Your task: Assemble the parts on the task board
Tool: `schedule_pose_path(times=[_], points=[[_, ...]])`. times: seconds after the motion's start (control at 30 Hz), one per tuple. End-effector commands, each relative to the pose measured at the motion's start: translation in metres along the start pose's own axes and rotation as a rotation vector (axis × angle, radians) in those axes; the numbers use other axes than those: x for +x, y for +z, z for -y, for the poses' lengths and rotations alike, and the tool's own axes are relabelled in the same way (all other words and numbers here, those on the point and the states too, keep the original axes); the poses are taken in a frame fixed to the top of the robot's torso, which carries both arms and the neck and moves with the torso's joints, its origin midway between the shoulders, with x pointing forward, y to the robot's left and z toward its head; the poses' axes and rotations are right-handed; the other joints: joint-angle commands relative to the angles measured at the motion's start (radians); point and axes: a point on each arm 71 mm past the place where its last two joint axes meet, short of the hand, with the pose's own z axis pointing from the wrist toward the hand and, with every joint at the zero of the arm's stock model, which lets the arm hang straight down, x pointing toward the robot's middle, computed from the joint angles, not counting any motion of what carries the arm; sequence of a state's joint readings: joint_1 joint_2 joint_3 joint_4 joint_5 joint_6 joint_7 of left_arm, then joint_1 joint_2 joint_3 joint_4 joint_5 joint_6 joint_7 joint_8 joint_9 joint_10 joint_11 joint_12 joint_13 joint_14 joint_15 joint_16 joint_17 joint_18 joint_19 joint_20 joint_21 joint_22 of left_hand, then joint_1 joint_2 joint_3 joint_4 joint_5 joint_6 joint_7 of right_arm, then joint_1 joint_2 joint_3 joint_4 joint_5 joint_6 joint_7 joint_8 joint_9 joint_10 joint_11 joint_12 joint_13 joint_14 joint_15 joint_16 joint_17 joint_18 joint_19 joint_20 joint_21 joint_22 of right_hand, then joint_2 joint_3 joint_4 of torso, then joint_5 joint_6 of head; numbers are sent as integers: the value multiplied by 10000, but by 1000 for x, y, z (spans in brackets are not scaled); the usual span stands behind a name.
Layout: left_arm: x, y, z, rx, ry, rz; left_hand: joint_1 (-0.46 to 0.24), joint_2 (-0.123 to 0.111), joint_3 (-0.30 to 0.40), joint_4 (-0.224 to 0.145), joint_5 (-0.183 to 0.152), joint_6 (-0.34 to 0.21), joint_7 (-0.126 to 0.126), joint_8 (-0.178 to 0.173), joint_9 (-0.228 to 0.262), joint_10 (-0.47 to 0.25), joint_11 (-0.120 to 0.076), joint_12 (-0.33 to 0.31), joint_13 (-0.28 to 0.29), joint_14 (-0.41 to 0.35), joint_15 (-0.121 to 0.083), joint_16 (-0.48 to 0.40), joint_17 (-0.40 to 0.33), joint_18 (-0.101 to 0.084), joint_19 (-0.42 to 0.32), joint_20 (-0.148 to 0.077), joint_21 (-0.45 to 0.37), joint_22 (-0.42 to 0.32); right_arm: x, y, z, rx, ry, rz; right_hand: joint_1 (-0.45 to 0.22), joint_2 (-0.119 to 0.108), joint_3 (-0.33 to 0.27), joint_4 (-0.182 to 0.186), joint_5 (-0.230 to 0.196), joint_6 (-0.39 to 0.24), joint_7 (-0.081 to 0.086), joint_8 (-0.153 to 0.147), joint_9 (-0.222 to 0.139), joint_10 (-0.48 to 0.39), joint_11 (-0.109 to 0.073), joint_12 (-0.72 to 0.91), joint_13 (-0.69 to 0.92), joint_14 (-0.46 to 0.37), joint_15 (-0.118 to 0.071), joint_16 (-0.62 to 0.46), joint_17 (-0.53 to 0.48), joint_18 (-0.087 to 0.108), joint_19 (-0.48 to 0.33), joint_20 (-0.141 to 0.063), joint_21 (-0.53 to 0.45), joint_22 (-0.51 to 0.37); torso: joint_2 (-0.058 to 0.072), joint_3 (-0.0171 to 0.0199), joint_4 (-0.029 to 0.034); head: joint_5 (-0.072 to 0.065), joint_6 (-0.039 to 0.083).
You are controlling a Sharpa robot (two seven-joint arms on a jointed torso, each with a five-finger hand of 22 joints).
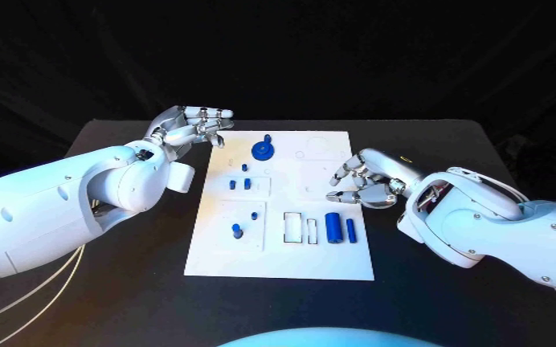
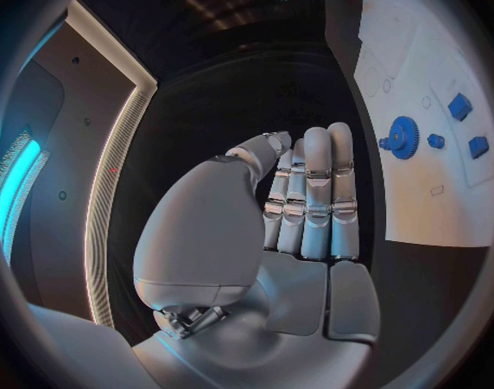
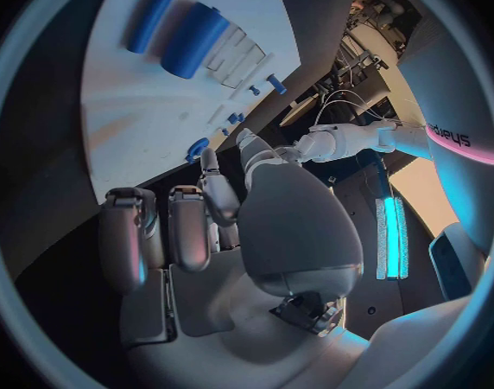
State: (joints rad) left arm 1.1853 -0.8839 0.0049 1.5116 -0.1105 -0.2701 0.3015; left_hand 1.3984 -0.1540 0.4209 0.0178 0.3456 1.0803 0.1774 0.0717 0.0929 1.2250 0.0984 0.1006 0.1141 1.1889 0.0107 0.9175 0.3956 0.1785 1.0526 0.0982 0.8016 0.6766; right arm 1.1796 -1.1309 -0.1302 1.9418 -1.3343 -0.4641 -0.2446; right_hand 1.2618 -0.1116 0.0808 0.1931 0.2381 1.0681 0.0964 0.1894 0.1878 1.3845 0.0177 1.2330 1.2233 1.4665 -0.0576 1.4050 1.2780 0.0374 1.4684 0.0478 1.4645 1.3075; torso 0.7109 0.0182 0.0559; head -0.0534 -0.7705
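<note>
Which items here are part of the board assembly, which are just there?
Job:
white task board
round blue gear with knob
two blue cylinders
small blue blocks
small blue pegs
left hand
right hand

Just there:
black table

The white rectangular task board (image 1: 330, 263) lies mid-desk (image 1: 116, 299). On it, the blue round gear part (image 1: 264, 151) sits far; two blue cylinder parts (image 1: 341, 228) lie near right. The left robot hand (image 1: 193, 128) hovers at its far-left corner, the right robot hand (image 1: 362, 182) at its right edge.
</note>
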Motion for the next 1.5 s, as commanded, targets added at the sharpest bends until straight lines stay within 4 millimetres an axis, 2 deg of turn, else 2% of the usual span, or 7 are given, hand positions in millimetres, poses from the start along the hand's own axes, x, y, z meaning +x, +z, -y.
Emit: schedule_pose_path(times=[0.03, 0.17, 0.37, 0.53, 0.67, 1.3, 1.5], points=[[2, 0, 1, 86, -111, -198, -25, 89, -26, -57, -15, -97, -5, 13, -4, -50, 4, -44, -7, 8, 55, -67, -9, 53, 19, 55, -33, -13, 6, -9, 10, 586, -327, -370, -100, 128, -208, 121, 16, -56, 10, 79, 119, 239, -21, 566, 597, 613, 3, 129, 186, -185, 779, -35, 153, 2195, -98, -30, -203, -249, -59], [3, 0, -1, 55, -116, -243, -25, 89, -26, -57, -15, -97, -5, 13, -4, -50, 4, -44, -7, 8, 55, -67, -9, 53, 19, 55, -33, -13, 16, -20, 17, 899, -1043, -460, -250, 172, -495, 375, 357, -130, 0, 128, 275, 279, -24, 752, 829, 594, 1, 123, 145, -176, 768, -17, 118, 2187, -138, -29, -255, -350, -86], [4, 0, -2, 22, -113, -268, -35, 94, -30, -54, -14, -100, -4, 15, -4, -53, 5, -43, -6, 9, 57, -66, -10, 53, 20, 57, -36, -14, 29, -27, 17, 1220, -1451, -220, -345, 152, -848, 686, 356, -114, -44, 247, 497, 361, -56, 941, 1071, 597, -21, 171, 195, -184, 782, -27, 163, 2216, -182, -36, -322, -321, -147], [4, 0, -3, 19, -115, -281, -35, 94, -30, -54, -14, -100, -4, 15, -4, -53, 5, -43, -6, 9, 57, -66, -10, 53, 20, 57, -36, -14, 35, -27, 14, 1428, -1413, -128, -377, 133, -1083, 881, 441, -51, -95, 369, 687, 448, -98, 1080, 1240, 612, -55, 237, 288, -206, 812, -51, 268, 2270, -185, -63, -287, -402, -161], [4, 0, -3, 17, -110, -269, -35, 94, -30, -54, -14, -100, -4, 15, -4, -53, 5, -43, -6, 9, 57, -66, -10, 53, 20, 57, -36, -14, 42, -25, 9, 1487, -1276, -120, -448, 137, -1376, 945, 1038, -138, -103, 417, 865, 454, -107, 1094, 1298, 623, -67, 300, 377, -216, 824, -70, 313, 2296, -195, -61, -298, -388, -198], [2, -2, -2, 6, -108, -259, -82, 111, -47, -32, -14, -107, -2, 23, -1, -59, 8, -40, -4, 12, 63, -66, -15, 52, 20, 65, -47, -20, 68, -16, 5, 1836, -1262, -737, -457, 155, -1452, 956, 1082, -164, -101, 427, 912, 490, -104, 1152, 1366, 640, -63, 360, 481, -240, 854, -69, 425, 2348, -166, -50, -281, -260, -289], [1, -3, -2, 19, -102, -240, -84, 112, -48, -31, -14, -108, -2, 23, -1, -60, 8, -40, -4, 12, 64, -66, -15, 52, 20, 66, -48, -21, 73, -14, 5, 1906, -1371, -937, -450, 208, -1504, 955, 1101, -138, -113, 465, 969, 521, -112, 1196, 1417, 649, -65, 395, 538, -253, 871, -69, 490, 2378, -167, -69, -288, -236, -328]])
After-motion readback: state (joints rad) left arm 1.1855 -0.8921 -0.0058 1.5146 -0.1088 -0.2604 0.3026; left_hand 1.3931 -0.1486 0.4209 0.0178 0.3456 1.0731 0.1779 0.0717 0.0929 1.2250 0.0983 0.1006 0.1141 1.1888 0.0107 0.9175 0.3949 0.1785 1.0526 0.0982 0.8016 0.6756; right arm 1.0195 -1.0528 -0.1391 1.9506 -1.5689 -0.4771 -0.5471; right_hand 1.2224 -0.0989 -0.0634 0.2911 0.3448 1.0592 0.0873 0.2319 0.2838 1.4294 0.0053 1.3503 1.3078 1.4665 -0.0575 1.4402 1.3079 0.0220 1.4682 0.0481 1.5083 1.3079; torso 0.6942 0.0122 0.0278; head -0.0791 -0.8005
